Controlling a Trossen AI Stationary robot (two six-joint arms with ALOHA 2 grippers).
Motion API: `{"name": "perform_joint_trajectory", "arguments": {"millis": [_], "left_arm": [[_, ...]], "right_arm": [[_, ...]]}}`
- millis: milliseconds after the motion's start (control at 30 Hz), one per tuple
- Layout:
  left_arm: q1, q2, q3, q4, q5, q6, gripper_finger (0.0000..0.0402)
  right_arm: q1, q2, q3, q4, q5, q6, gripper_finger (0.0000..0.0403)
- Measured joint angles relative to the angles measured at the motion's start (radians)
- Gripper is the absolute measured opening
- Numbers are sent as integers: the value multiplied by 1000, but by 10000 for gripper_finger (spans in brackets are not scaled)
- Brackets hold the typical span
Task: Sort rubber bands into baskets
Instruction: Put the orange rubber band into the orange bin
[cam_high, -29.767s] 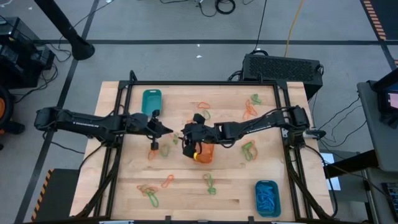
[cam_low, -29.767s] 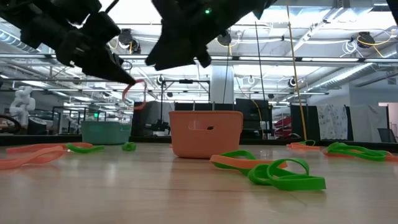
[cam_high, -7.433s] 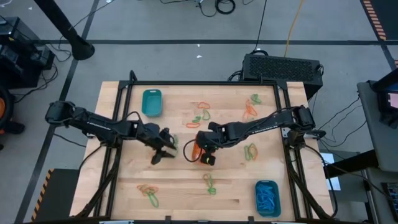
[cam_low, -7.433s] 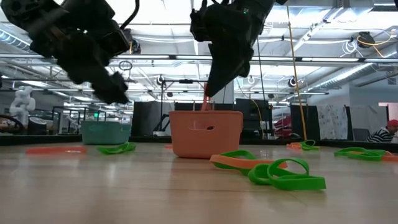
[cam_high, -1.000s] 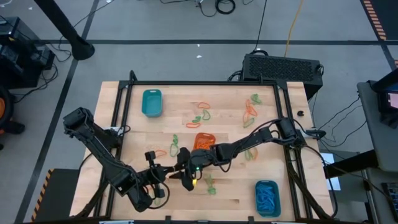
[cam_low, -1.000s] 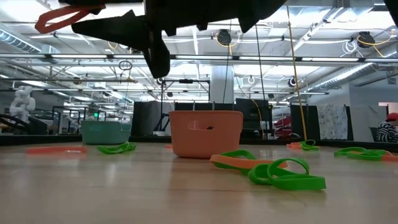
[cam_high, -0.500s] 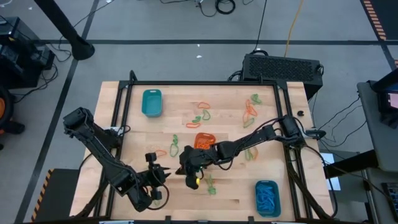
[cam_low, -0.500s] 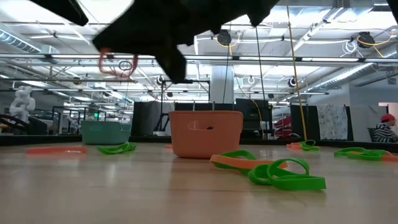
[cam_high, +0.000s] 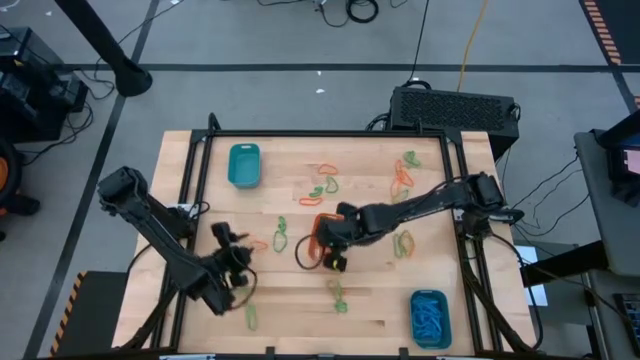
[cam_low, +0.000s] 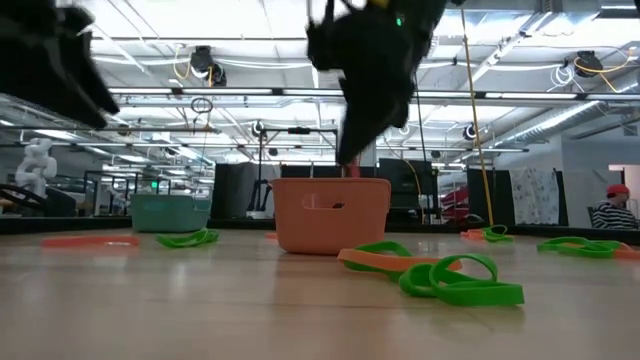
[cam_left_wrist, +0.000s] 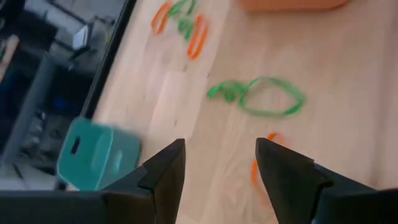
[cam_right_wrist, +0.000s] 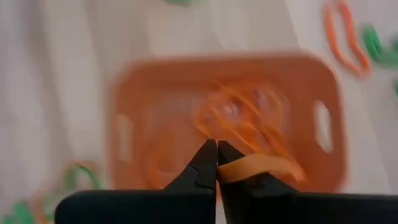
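The high view looks straight down on the whole table, far enough off to take in floor around it. The low view sits at tabletop height, facing level across the wood into the room behind. It shares the orange basket with the right wrist view, which looks down from close above it. The left wrist view looks steeply down at the tabletop, catching the teal basket, also seen from above.

R gripper over orange basket, L gripper near table front-left, apart.
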Motion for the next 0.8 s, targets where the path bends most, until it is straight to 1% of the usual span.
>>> {"name": "perform_joint_trajectory", "arguments": {"millis": [67,133,200,300,367,433,533,600,700,767,800], "left_arm": [[8,-60,-63,18,6,-30,203],[25,-131,-114,83,8,-10,203],[62,-211,-157,173,8,86,203],[160,-342,-225,382,18,313,203],[253,-423,-278,548,93,489,203],[349,-491,-344,726,222,636,203],[451,-559,-445,981,378,764,203],[481,-585,-507,1154,454,809,203],[481,-596,-585,1391,549,868,203],[470,-599,-621,1514,604,901,203],[464,-599,-632,1550,617,914,203]], "right_arm": [[-30,2,-1,-37,-27,13,0],[-56,10,0,-26,-69,14,0],[-76,15,-1,-29,-79,12,0],[-96,13,-1,-27,-84,23,0],[-106,11,-1,-31,-115,33,1],[-110,10,-1,-29,-165,35,3],[-107,8,-1,-28,-187,35,7],[-103,8,-1,-28,-187,35,11],[-102,8,-1,-28,-187,35,22],[-103,8,-1,-31,-187,47,33],[-103,8,-1,-34,-187,57,40]]}}
